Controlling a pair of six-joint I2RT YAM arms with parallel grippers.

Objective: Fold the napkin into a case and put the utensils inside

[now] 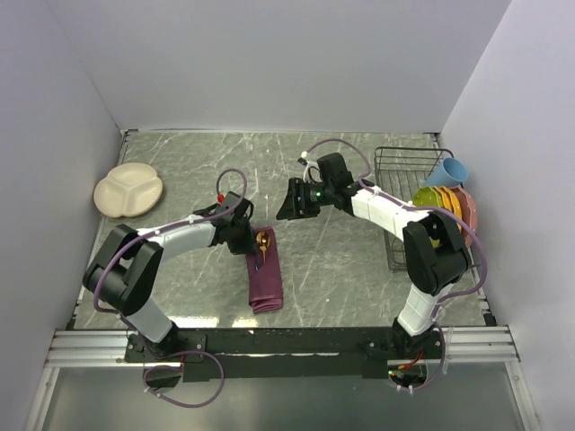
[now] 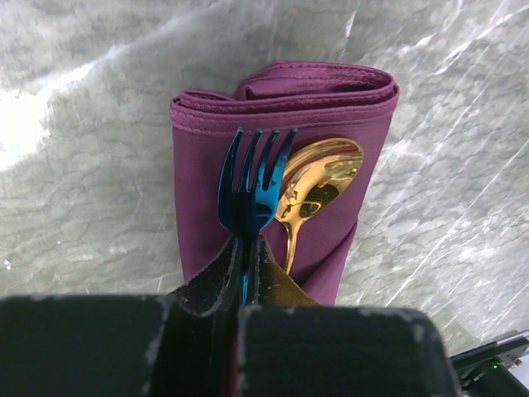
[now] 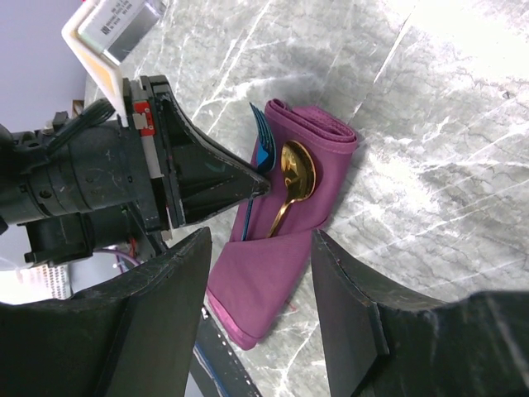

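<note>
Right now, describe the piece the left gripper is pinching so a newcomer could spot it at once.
On the grey marble table, find the maroon folded case near the front edge. Over its far end the left gripper pinches the fork. It is bright blue with tines, unlike the gold spoon beside it.

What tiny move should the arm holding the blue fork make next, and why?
Probably lower the blue fork onto the napkin beside the gold spoon. The left gripper has its jaws shut on the handle, tines over the cloth.
</note>
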